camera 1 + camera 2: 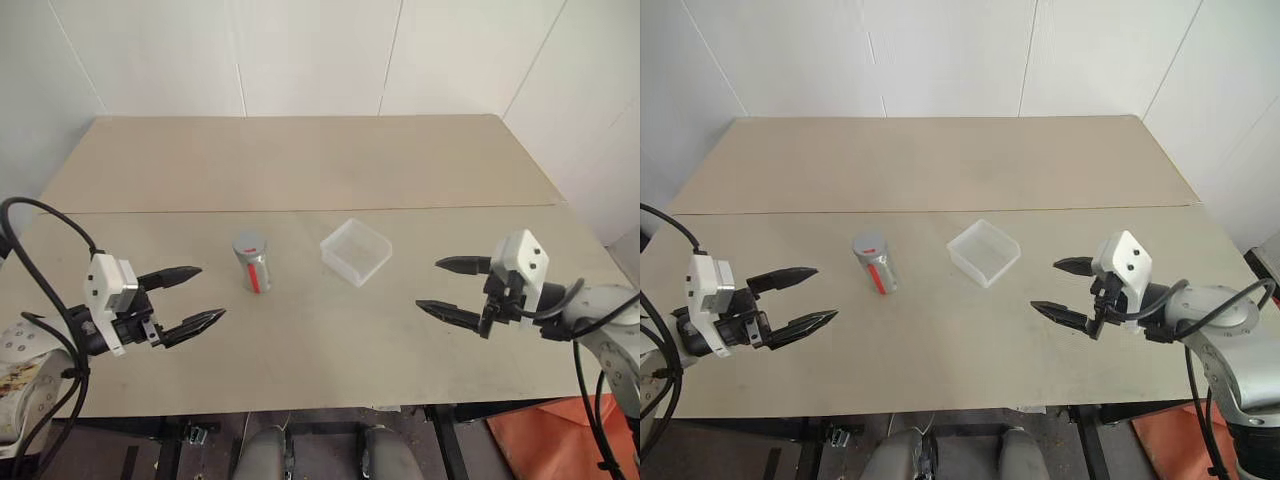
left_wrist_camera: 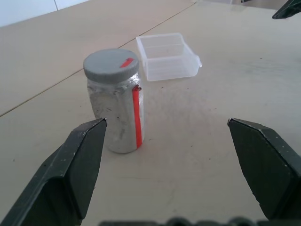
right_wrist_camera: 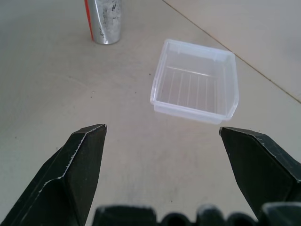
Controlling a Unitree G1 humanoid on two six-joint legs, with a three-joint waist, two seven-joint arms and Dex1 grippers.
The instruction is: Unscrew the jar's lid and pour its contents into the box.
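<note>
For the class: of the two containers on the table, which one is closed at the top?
The jar: a grey lid covers it, while the clear box beside it stands open-topped and apart.

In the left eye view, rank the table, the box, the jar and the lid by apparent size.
1. table, by far the largest.
2. box.
3. jar, slightly smaller than the box, though close.
4. lid, just the jar's top.

We see the jar upright on the table, grey lid on w/ red mark; clear box just beside it, apart, looks empty.
</note>
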